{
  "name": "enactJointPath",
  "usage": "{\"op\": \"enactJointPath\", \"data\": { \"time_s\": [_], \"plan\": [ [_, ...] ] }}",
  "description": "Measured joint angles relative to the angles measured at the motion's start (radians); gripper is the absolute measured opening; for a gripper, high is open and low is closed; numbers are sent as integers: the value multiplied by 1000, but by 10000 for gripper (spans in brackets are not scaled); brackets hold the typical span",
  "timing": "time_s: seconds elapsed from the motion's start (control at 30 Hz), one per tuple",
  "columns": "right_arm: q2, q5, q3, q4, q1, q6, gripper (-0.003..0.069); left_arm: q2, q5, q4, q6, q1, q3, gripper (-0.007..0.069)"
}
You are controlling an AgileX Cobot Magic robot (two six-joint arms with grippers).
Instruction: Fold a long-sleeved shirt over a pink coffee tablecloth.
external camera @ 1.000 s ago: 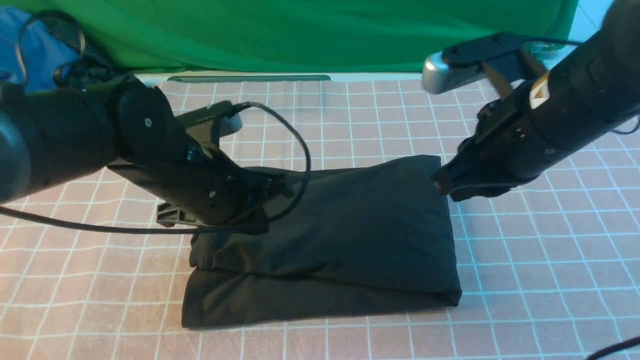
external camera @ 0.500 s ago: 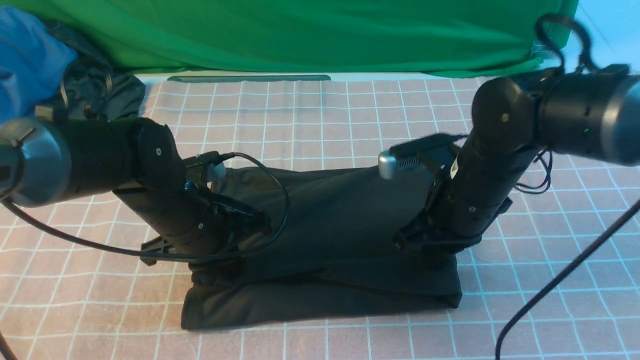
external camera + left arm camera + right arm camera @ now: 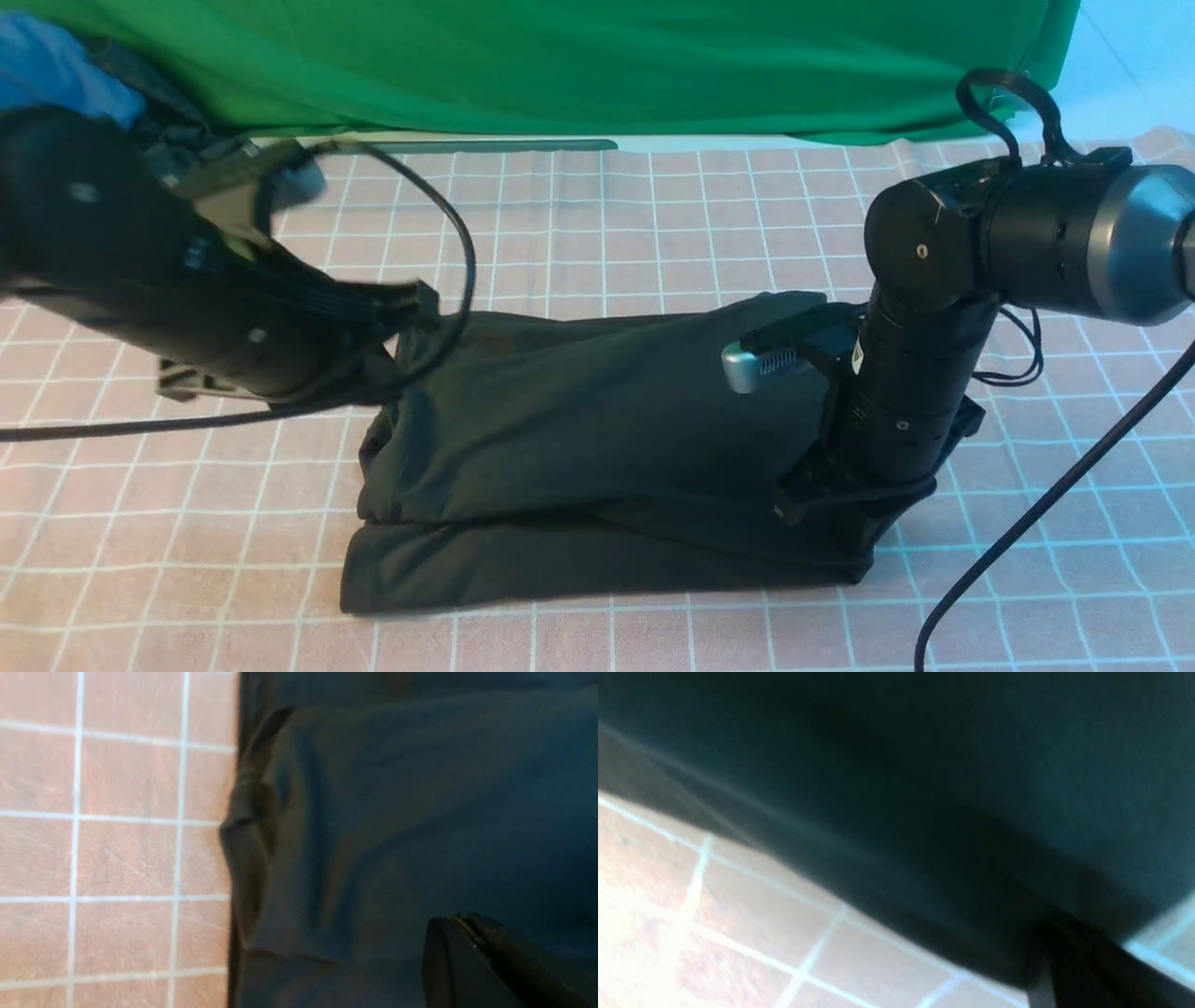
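The long-sleeved shirt (image 3: 597,439) lies folded into a black rectangle in the middle of the pink coffee tablecloth (image 3: 653,215); no print shows. My left gripper (image 3: 415,303) hangs shut well above the shirt's left side. In the left wrist view its closed fingertips (image 3: 460,919) hover over the shirt (image 3: 397,812) with nothing between them. My right arm points straight down. Its right gripper (image 3: 803,495) is shut and pressed onto the shirt's near right part. The right wrist view shows the dark tips (image 3: 1048,933) at the shirt's edge (image 3: 924,765); a pinch of fabric cannot be made out.
A bright green cloth (image 3: 560,65) hangs along the back. A blue garment (image 3: 47,65) and a dark grey one (image 3: 163,117) lie at the back left. A black cable (image 3: 1055,495) crosses the near right. The left arm's cable (image 3: 462,243) loops over the shirt's far left.
The left arm has lifted off the shirt's left side and drawn back to the left. The right arm has come almost straight down onto the shirt's near right part.
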State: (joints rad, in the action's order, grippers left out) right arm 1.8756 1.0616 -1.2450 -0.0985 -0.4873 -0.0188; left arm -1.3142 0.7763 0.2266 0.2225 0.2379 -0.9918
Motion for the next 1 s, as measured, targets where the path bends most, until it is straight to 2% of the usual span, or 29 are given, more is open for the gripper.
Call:
{"op": "enactJointPath", "data": {
  "time_s": [0.1,0.23,0.37,0.53,0.7,1.0],
  "plan": [
    [-54,26,7,28,0,0,38,110,32,0,0,0,0,13],
    [-249,17,7,39,0,6,38,312,92,-3,0,0,0,13],
    [-530,-73,7,47,0,12,42,537,122,-42,14,0,0,13],
    [-837,-219,7,98,0,19,44,777,136,-129,97,0,0,13],
    [-1058,-287,19,126,0,19,48,926,138,-193,144,0,13,13],
    [-1492,-601,378,207,0,19,50,1037,103,-215,180,0,194,13]
  ]
}}
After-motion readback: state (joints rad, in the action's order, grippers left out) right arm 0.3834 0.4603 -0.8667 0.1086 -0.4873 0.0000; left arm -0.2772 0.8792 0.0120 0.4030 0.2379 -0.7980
